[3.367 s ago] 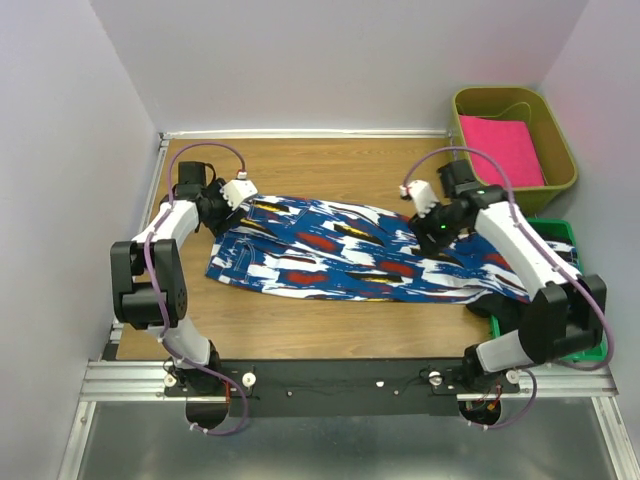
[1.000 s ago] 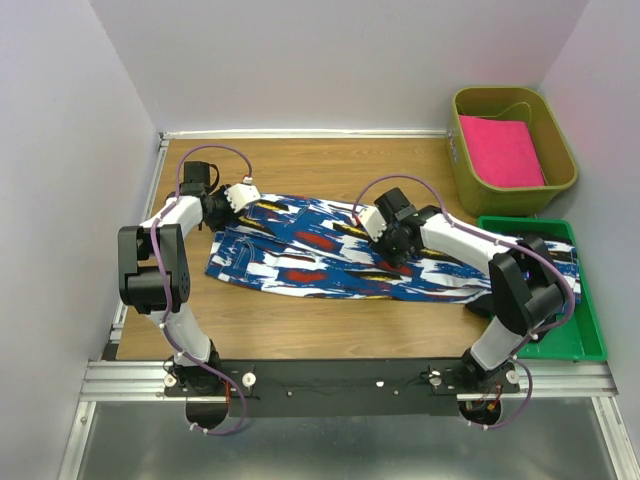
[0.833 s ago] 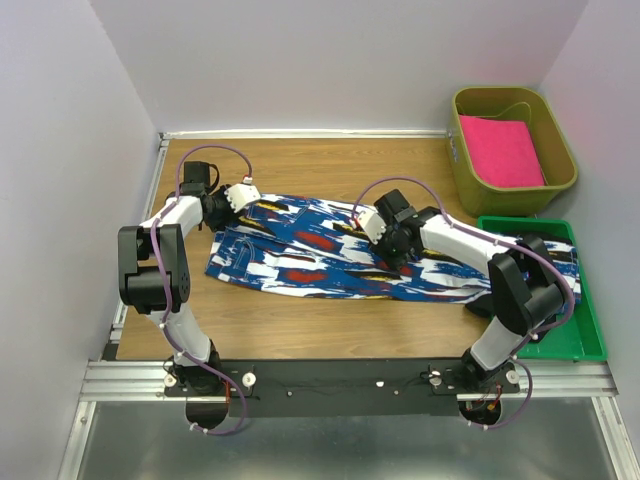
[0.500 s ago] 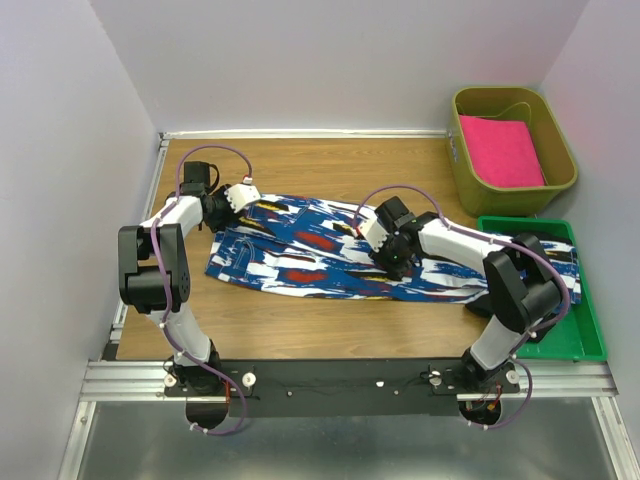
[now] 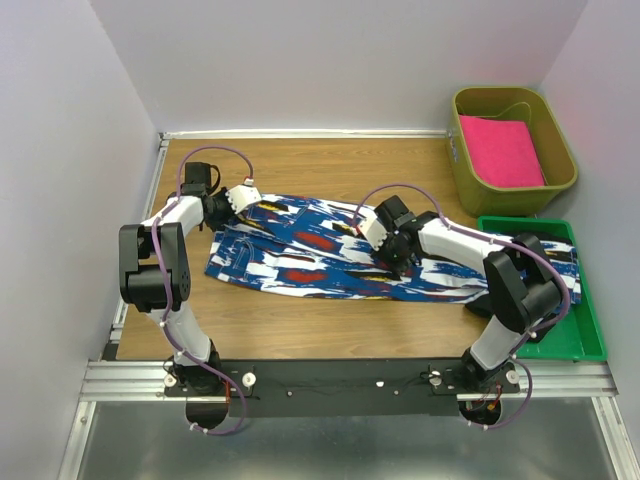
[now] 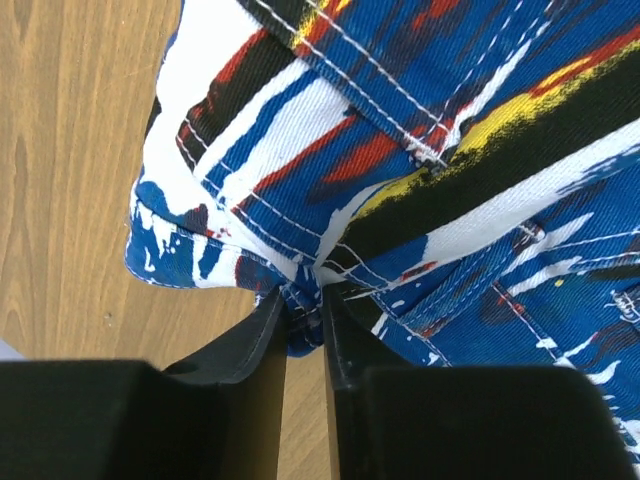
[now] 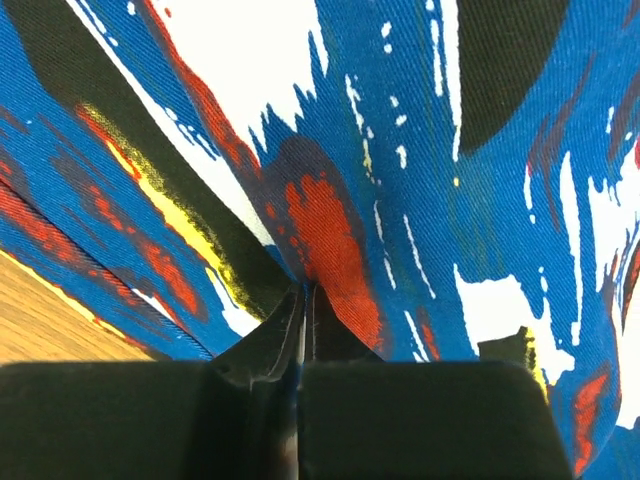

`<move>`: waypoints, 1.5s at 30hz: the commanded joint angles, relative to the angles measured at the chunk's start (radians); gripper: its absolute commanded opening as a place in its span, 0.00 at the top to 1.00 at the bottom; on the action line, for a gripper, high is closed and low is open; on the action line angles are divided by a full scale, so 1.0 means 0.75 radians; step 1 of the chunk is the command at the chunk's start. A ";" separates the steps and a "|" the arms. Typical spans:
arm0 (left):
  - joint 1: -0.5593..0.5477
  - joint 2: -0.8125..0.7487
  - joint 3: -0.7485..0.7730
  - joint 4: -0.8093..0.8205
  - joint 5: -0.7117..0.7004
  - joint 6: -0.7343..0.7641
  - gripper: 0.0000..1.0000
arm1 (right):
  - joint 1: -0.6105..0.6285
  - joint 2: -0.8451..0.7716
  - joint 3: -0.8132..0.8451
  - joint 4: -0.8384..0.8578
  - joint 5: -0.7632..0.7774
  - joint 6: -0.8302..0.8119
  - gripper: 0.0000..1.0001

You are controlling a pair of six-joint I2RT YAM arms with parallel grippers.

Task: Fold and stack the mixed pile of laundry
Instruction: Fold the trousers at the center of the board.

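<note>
A: Surface, room?
B: A brown wood-grain counter, enclosed by pale walls.
A: Garment?
B: A long blue cloth blotched white, red and black is spread mid-counter, long axis left-right, seamed end leftward; clamped at that corner by left tool, mid-length by right tool.

Top external view: hanging above and behind the arm bases, looking down and forward toward the far wall, taking in the whole table, both arms, the olive bin and the green tray from well back. Left wrist view: riding behind the left gripper, looking along its fingers at the blue cloth from very close, with wood showing at the left. Right wrist view: riding behind the right gripper, facing the same cloth nearer still, with wood showing at the lower left. All three views are sharing the cloth and the tabletop.
</note>
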 commanded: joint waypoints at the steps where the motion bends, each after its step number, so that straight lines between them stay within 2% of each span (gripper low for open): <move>1: 0.002 -0.020 0.037 -0.015 -0.011 0.020 0.87 | -0.001 -0.039 0.042 -0.038 0.050 0.001 0.99; 2: 0.002 -0.024 0.040 -0.015 -0.013 0.020 0.97 | -0.001 -0.046 0.046 -0.040 0.055 0.001 0.99; 4: 0.002 -0.046 0.046 -0.023 -0.013 0.022 1.00 | -0.001 -0.068 0.052 -0.042 0.067 -0.001 0.99; 19: 0.008 -0.285 0.189 -0.268 -0.017 0.073 1.00 | -0.005 -0.289 0.169 -0.212 0.208 -0.038 0.99; 26: 0.010 -0.502 0.205 -0.477 0.018 0.162 1.00 | -0.115 -0.469 0.194 -0.365 0.108 -0.118 0.99; 29: 0.012 -0.611 0.146 -0.599 0.022 0.246 1.00 | -0.115 -0.569 0.143 -0.475 0.008 -0.152 0.99; 32: 0.010 -0.725 -0.036 -0.685 -0.031 0.336 1.00 | -0.116 -0.653 0.004 -0.541 -0.078 -0.206 0.99; 33: 0.010 -0.774 -0.164 -0.690 -0.052 0.387 1.00 | -0.115 -0.669 -0.043 -0.521 -0.086 -0.208 0.99; 36: 0.004 -0.791 -0.397 -0.649 -0.101 0.396 1.00 | -0.113 -0.670 -0.231 -0.460 -0.105 -0.232 0.99; 38: 0.002 -0.748 -0.480 -0.526 -0.117 0.335 1.00 | -0.113 -0.629 -0.336 -0.351 -0.087 -0.249 0.99; 39: 0.002 -0.685 -0.520 -0.496 -0.121 0.318 0.99 | -0.113 -0.598 -0.352 -0.310 -0.078 -0.247 0.99; 40: 0.002 -0.650 -0.531 -0.428 -0.125 0.264 0.92 | -0.113 -0.535 -0.359 -0.249 -0.068 -0.247 0.99; 42: 0.016 -0.587 -0.493 -0.409 -0.105 0.230 0.71 | -0.113 -0.465 -0.326 -0.224 -0.066 -0.235 0.99; 45: 0.116 -0.594 -0.342 -0.509 0.027 0.234 0.64 | -0.113 -0.414 -0.273 -0.202 -0.050 -0.216 0.99</move>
